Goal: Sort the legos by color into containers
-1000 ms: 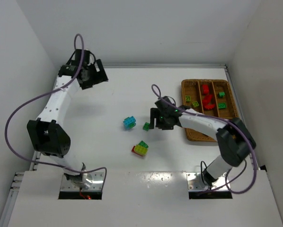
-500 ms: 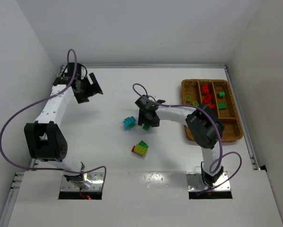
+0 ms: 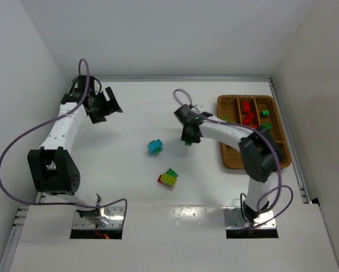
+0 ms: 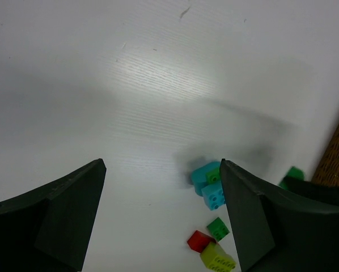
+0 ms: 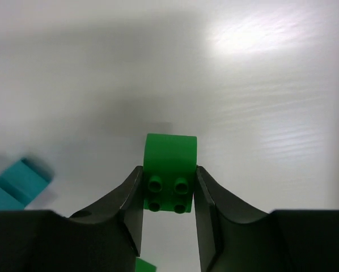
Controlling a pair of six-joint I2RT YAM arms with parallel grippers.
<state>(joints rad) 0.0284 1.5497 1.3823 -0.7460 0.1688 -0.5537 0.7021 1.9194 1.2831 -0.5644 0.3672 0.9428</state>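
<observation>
A white table [image 3: 135, 113] fills the view from above. At its right side lies a brown wicker tray [image 3: 231, 158] with three long compartments. The middle compartment holds red bricks [image 3: 248, 116], the right one green bricks [image 3: 265, 120], and the left one two small greenish bricks [image 3: 230, 122].

The left gripper [image 4: 161, 226] hangs over the far left of the table, its fingers spread wide and holding nothing.

The right gripper [image 5: 168, 190] is at mid-table, just left of the tray, and is clamped on a single green brick [image 5: 169, 181], studs facing the wrist camera.

Loose on the table, a cyan stack [image 3: 155, 147] sits to the left of the right gripper. Nearer the arm bases is a small cluster [image 3: 168, 177] of red, yellow-green and green bricks.
</observation>
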